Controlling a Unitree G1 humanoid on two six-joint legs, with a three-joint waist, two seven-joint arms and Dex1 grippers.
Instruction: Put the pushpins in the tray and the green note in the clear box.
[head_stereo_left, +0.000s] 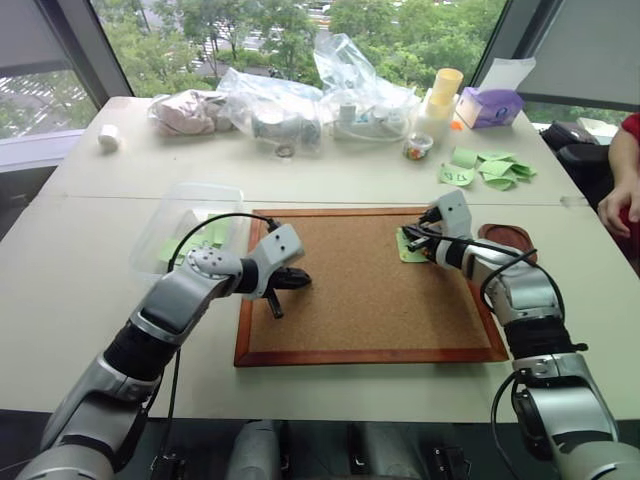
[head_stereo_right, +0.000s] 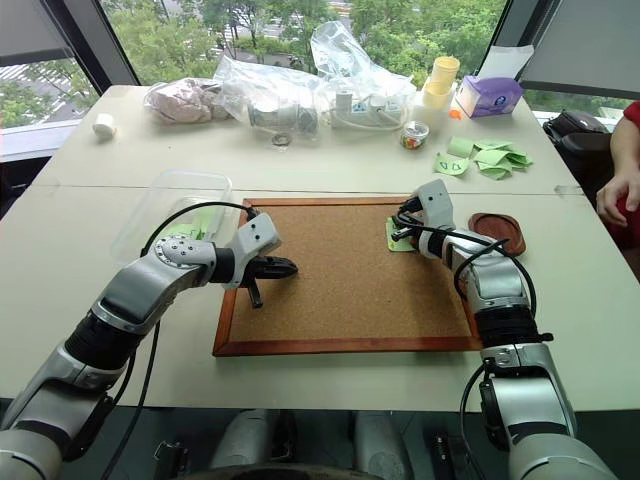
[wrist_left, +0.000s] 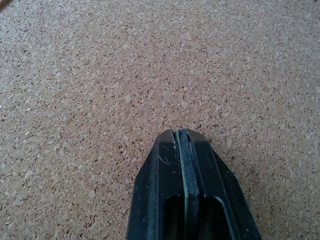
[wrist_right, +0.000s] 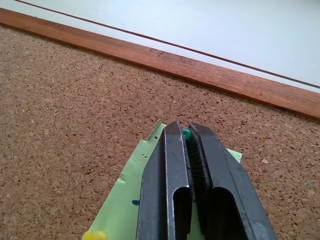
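The green note (wrist_right: 127, 197) lies flat on the corkboard (head_stereo_left: 370, 300) near its far right corner. A green-headed pushpin (wrist_right: 186, 133) stands in the note, and my right gripper (wrist_right: 184, 129) is shut on its head. A yellow-headed pushpin (wrist_right: 95, 235) sits in the note's nearer edge. Just right of the board lies the dark reddish tray (head_stereo_left: 510, 240). The clear box (head_stereo_left: 190, 225) stands off the board's far left corner with something green inside. Over the board's left part my left gripper (head_stereo_left: 298, 280) is shut with nothing in it.
A heap of curled green notes (head_stereo_left: 490, 168), crinkled plastic bags (head_stereo_left: 300, 100), a purple tissue box (head_stereo_left: 490, 105) and stacked yellow cups (head_stereo_left: 443, 90) line the table's far side. A person's hand (head_stereo_left: 620, 205) rests at the right edge.
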